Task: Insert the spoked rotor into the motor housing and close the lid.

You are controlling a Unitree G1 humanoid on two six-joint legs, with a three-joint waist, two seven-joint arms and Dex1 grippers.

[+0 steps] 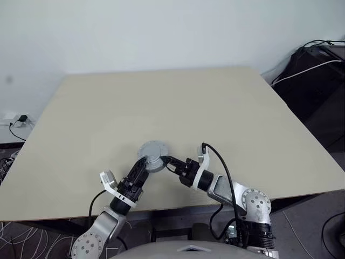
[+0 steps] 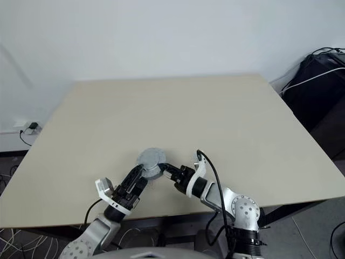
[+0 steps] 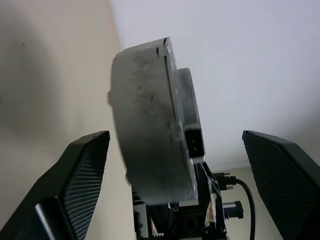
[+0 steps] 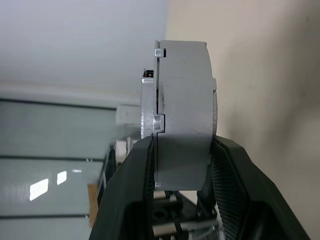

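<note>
Counter (image 1: 226,108): pale beige top, matte, evenly lit. Wall (image 1: 161,32) behind it: plain white. Socket (image 1: 21,118) with a black plug low on the wall at the left; white cables (image 1: 11,237) loose on the floor below. Black bag (image 1: 315,70) at the right, a white cable (image 1: 302,73) and black cables across it. Floor (image 1: 307,226) grey.

Even, soft daylight; faint shadows on the table (image 1: 226,108); wrist views blurred close-up.
</note>
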